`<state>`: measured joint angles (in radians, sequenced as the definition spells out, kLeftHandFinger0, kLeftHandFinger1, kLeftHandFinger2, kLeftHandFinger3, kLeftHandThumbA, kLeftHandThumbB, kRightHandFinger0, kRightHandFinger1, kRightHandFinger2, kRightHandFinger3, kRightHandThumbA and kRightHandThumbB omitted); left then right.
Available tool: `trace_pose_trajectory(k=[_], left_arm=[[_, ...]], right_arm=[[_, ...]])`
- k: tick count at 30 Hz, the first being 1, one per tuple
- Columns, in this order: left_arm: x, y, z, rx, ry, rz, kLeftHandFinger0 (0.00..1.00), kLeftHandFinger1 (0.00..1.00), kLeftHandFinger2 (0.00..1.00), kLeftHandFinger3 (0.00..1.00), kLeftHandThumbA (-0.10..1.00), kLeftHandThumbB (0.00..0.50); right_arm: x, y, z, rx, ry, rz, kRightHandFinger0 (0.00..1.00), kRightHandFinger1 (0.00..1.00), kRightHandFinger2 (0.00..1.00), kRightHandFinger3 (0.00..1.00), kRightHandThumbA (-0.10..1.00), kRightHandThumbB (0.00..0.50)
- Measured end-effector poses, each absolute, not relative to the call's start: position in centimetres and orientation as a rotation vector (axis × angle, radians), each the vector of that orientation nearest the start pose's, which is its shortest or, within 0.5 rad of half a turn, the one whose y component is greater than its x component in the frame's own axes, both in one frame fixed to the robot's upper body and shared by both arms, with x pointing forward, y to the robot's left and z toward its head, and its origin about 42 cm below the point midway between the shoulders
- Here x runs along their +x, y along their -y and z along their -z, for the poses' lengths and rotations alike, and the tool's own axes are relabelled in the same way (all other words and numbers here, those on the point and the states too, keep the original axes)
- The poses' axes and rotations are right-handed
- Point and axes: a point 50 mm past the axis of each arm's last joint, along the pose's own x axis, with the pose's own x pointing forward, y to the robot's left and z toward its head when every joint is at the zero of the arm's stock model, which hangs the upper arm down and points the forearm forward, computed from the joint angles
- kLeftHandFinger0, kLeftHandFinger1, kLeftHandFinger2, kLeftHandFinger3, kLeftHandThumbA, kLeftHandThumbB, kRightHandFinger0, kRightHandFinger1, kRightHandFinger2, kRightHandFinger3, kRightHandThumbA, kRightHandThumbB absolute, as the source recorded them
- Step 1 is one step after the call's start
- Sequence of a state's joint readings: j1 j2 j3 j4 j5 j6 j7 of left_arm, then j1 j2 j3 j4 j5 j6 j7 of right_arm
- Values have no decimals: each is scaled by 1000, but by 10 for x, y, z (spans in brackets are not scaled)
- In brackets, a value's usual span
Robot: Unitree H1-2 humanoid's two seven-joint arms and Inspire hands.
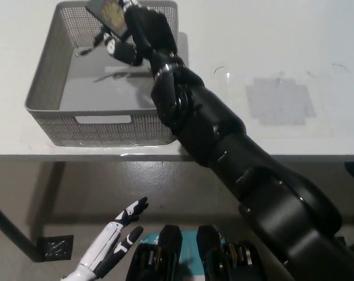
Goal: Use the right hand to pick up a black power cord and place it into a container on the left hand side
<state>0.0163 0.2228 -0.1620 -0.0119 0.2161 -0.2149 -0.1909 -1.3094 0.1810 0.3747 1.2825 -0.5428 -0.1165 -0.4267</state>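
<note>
Black right hand, grasping the black power cord, hangs over my grey perforated plastic basket; I reckon only releasing remains. White left hand rests released below.

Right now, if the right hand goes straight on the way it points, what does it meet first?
Probably nothing close by: the right hand reaches up-left over the grey basket, pointing above its far-left wall. Height is unclear from this view.

surface: white table | on it: grey mesh basket, left side | front edge near cam
</note>
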Motion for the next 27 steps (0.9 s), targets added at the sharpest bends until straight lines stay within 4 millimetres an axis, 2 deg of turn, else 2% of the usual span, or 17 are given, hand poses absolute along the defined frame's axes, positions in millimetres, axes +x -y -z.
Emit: trace_pose_trajectory(k=[1, 2, 4, 5, 6, 7, 8, 9, 10, 11, 12, 14, 17, 19, 27], left_arm=[[270, -226, -102, 436, 166, 398, 1000, 1000, 1000, 1000, 996, 353], [270, -226, -102, 436, 166, 399, 1000, 1000, 1000, 1000, 998, 355], [270, -226, -102, 436, 166, 399, 1000, 1000, 1000, 1000, 993, 358], [270, -225, -102, 435, 165, 400, 1000, 1000, 1000, 1000, 995, 364], [270, -226, -102, 435, 165, 400, 1000, 1000, 1000, 1000, 997, 365], [270, -226, -102, 435, 164, 401, 1000, 1000, 1000, 1000, 998, 365], [270, -226, -102, 436, 163, 401, 1000, 1000, 1000, 1000, 998, 365], [271, -226, -102, 436, 163, 401, 1000, 1000, 1000, 1000, 999, 367], [271, -226, -102, 436, 163, 401, 1000, 1000, 1000, 1000, 997, 366], [271, -226, -102, 436, 162, 402, 1000, 1000, 1000, 1000, 991, 359], [271, -226, -102, 436, 162, 403, 1000, 1000, 1000, 1000, 989, 359], [271, -225, -102, 436, 162, 403, 1000, 1000, 1000, 1000, 989, 362], [271, -226, -101, 436, 161, 403, 1000, 1000, 1000, 1000, 984, 360], [271, -225, -101, 436, 161, 404, 1000, 1000, 1000, 1000, 999, 380], [271, -225, -102, 436, 159, 410, 1000, 1000, 1000, 1000, 997, 375]], right_arm=[[532, -39, -312, -904, 474, -207, 0, 255, 677, 728, -100, 209], [531, -40, -306, -908, 466, -215, 0, 308, 773, 830, -100, 181], [528, -42, -295, -918, 449, -232, 6, 429, 859, 895, -100, 164], [527, -42, -291, -924, 442, -240, 11, 447, 861, 893, -100, 166], [526, -43, -288, -926, 438, -247, 26, 459, 815, 859, -100, 163], [525, -42, -286, -926, 437, -251, 67, 459, 758, 813, -49, 165], [525, -42, -286, -925, 436, -254, 62, 422, 686, 736, -38, 175], [526, -42, -286, -923, 437, -254, 192, 501, 753, 797, 146, 185], [526, -42, -286, -922, 437, -255, 492, 820, 1000, 1000, 389, 261], [526, -41, -286, -921, 434, -259, 832, 1000, 1000, 1000, 608, 344], [526, -41, -286, -922, 427, -268, 1000, 1000, 1000, 1000, 800, 461], [528, -39, -285, -924, 407, -294, 1000, 1000, 1000, 1000, 856, 499], [531, -34, -284, -923, 365, -346, 1000, 1000, 1000, 1000, 990, 500], [533, -30, -284, -924, 345, -374, 1000, 1000, 1000, 1000, 1000, 500], [541, -17, -289, -916, 303, -433, 1000, 1000, 1000, 1000, 1000, 500]])
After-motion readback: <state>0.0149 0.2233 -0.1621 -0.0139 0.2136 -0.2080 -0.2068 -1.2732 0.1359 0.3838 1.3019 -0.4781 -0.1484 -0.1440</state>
